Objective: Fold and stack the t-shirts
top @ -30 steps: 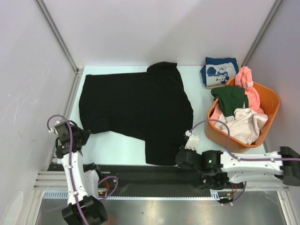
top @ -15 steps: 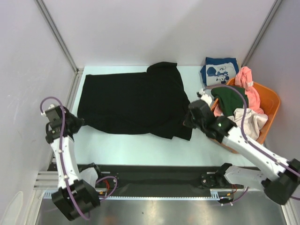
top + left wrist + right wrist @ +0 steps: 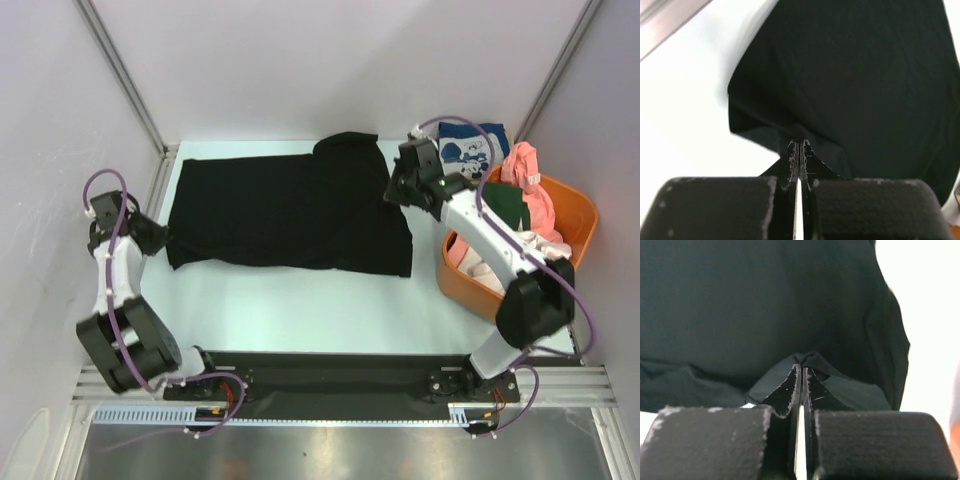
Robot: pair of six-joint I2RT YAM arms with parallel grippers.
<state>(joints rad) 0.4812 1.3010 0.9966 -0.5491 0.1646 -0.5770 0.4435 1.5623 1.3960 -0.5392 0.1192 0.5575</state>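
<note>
Both grippers, top view: left gripper (image 3: pixel 160 238) pinches the black t-shirt (image 3: pixel 290 215) at its left edge, right gripper (image 3: pixel 393 190) pinches it at its right edge; the shirt lies spread across the table (image 3: pixel 300 310)
Other shirts, top view: navy tee (image 3: pixel 470 150) folded at far right; pink tee (image 3: pixel 530 175), green tee (image 3: pixel 495 205) and off-white tee (image 3: pixel 545 262) piled in the orange basket (image 3: pixel 585 215)
Left wrist view: fingers clenched on black cloth (image 3: pixel 855 75)
Right wrist view: fingers clenched on a bunched black fold (image 3: pixel 765 300)

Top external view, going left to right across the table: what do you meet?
In order: left end effector → black tee → right end effector → orange basket.
</note>
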